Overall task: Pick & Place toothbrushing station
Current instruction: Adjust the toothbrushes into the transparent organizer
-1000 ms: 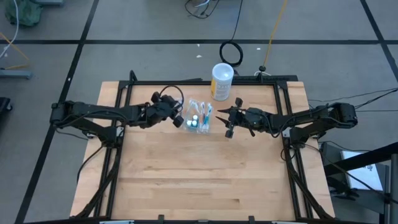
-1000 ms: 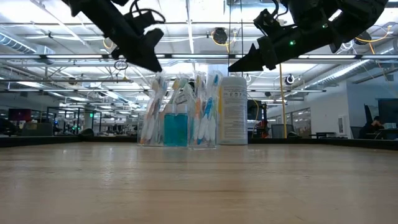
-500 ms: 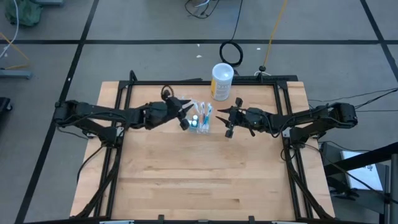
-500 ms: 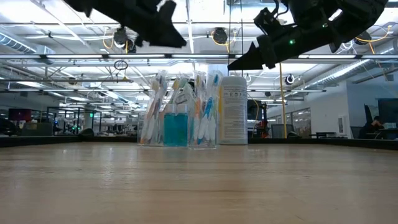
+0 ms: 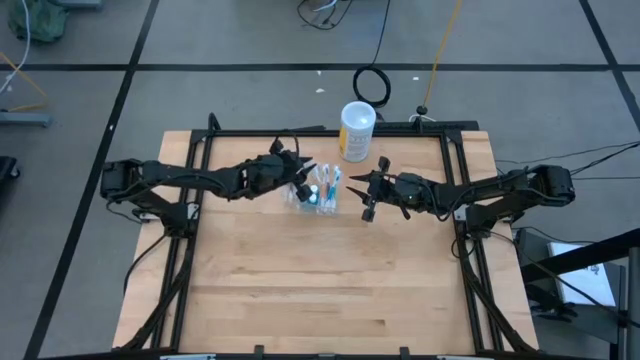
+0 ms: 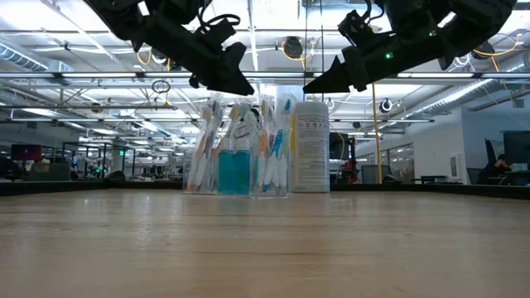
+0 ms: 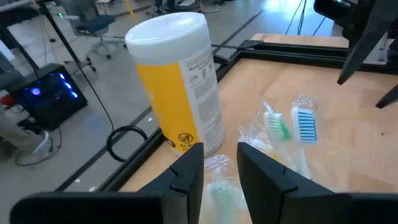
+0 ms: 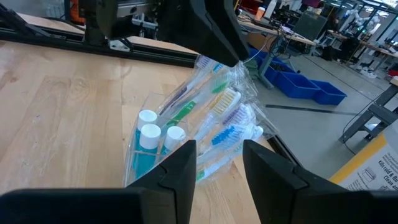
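The toothbrushing station [image 5: 319, 193] is a small clear holder standing on its base on the wooden table. It holds several wrapped toothbrushes and teal tubes with white caps [image 8: 149, 134]. It also shows in the low view [image 6: 240, 157]. My left gripper [image 5: 305, 172] is open and hovers just over the toothbrush tops [image 7: 277, 127] at the station's far left side [image 6: 240, 83]. My right gripper [image 5: 362, 190] is open and empty in the air just right of the station, pointing at it [image 8: 217, 155].
A tall white canister [image 5: 357, 131] with a yellowish label stands behind the station near the table's far edge; it is close ahead in the left wrist view [image 7: 177, 81]. A black metal frame [image 5: 320, 131] borders the table. Bare wood [image 5: 320, 280] lies toward the near edge.
My left gripper has gone toward the table's right and far edges, from beside the station's left side to above its far left top, and has turned as it went. The station and my right gripper have stayed where they were.
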`<state>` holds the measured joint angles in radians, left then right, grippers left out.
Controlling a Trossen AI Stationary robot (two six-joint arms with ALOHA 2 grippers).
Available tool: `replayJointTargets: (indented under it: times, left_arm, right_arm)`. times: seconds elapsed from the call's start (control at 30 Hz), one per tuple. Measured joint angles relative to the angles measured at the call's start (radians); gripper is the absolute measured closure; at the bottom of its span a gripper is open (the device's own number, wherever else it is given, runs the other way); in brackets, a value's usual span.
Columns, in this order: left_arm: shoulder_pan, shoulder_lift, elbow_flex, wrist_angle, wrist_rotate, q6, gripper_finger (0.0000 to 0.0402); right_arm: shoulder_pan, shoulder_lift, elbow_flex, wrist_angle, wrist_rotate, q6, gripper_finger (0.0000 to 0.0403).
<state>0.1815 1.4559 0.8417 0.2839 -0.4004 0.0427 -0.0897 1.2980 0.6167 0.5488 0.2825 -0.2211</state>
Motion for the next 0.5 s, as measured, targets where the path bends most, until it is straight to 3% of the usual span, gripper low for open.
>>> replayJointTargets:
  times: [0.17,0.33,0.5]
  left_arm:
    - [0.016,0.000,0.000,-0.035,0.066,-0.024,0.0298]
    - [0.047,0.000,0.000,-0.061,0.064,-0.076,0.0301]
    - [0.068,0.000,0.000,-0.078,0.095,-0.107,0.0344]
  right_arm:
    - [0.000,0.000,0.000,0.000,0.000,0.000,0.0277]
    - [0.000,0.000,0.000,0.000,0.000,0.000,0.0277]
    - [0.000,0.000,0.000,0.000,0.000,0.000,0.0278]
